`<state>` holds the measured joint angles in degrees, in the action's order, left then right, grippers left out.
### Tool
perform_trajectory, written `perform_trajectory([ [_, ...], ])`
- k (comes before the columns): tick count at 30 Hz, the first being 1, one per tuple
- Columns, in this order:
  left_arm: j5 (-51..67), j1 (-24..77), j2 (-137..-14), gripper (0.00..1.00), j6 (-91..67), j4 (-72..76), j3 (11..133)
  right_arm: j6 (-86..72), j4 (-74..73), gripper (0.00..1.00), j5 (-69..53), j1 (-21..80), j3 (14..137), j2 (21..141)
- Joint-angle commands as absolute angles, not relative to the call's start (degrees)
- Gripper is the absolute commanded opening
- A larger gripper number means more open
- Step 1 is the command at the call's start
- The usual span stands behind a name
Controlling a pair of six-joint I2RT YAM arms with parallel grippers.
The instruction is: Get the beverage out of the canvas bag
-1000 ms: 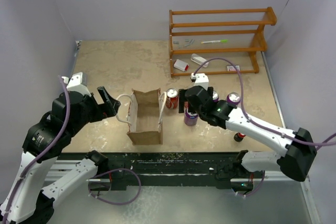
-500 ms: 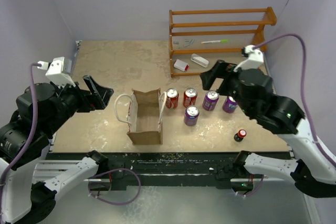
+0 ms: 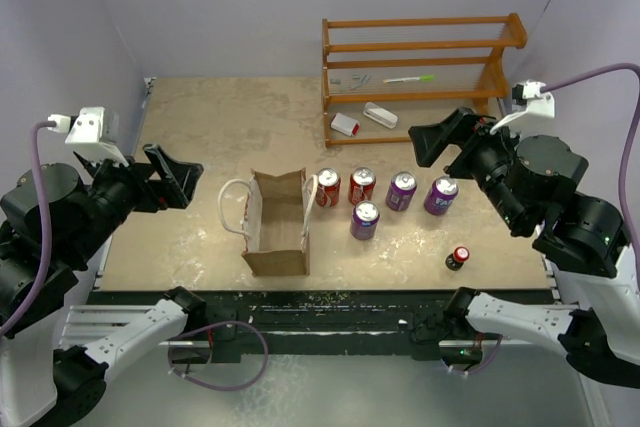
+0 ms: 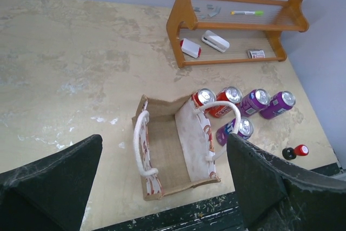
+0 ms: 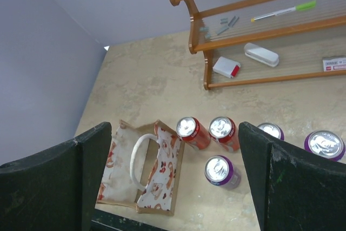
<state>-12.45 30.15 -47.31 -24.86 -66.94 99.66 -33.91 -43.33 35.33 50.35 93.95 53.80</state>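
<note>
The canvas bag [image 3: 277, 222] stands upright near the table's front edge, mouth open, white rope handles hanging to either side. In the left wrist view the bag [image 4: 162, 155] shows its bare cloth floor, printed sides and handles. Several beverage cans stand just right of it: two red [image 3: 328, 188], [image 3: 362, 186] and three purple, the nearest one [image 3: 365, 219] in front of the row. My left gripper [image 3: 178, 177] [image 4: 164, 144] hangs open, high and left of the bag. High over the table's right side, my right gripper [image 3: 440, 142] [image 5: 174, 133] is also open and holds nothing.
A wooden rack [image 3: 420, 77] stands at the back right, with a green pen [image 3: 408, 79] and small white items on it. A small dark bottle with a red cap [image 3: 458, 258] sits near the front right. Purple walls close in both sides.
My right gripper has left the front purple can on the table and risen back to the right. The left gripper has pulled up and away from the bag's left handle.
</note>
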Motion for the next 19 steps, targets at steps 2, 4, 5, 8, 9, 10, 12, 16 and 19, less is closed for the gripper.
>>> perform_trajectory([
  [2,-11.9,30.5,-48.9,0.99,-22.5,-64.7,101.1,-31.3,-44.2,1.00,39.3,50.4,99.5,55.7],
  [4,-11.2,30.4,-49.2,0.99,-21.9,-65.0,100.9,-31.7,-44.8,1.00,40.5,50.4,100.7,55.9],
  [5,-11.4,30.5,-49.3,0.99,-21.9,-65.2,100.7,-31.9,-44.8,1.00,41.0,50.4,101.0,55.8],
  [8,-11.9,30.4,-49.0,0.99,-22.1,-64.7,99.4,-31.5,-44.2,1.00,41.2,50.4,100.5,55.0],
  [9,-11.9,30.4,-48.7,0.99,-22.1,-64.3,98.9,-31.4,-44.3,1.00,41.2,50.4,100.4,54.7],
  [10,-12.0,30.4,-48.6,0.99,-22.1,-63.9,98.6,-31.4,-44.4,1.00,41.2,50.4,100.5,54.5],
  [12,-12.0,30.4,-48.4,0.99,-21.8,-63.6,98.6,-31.6,-44.6,1.00,41.4,50.4,100.5,54.2],
  [16,-13.4,30.4,-48.3,0.99,-21.7,-64.2,98.9,-30.9,-42.8,1.00,42.5,50.4,99.6,53.6],
  [19,-13.8,30.4,-47.9,0.99,-22.0,-64.1,98.8,-32.1,-44.0,1.00,44.7,50.4,101.3,55.0],
])
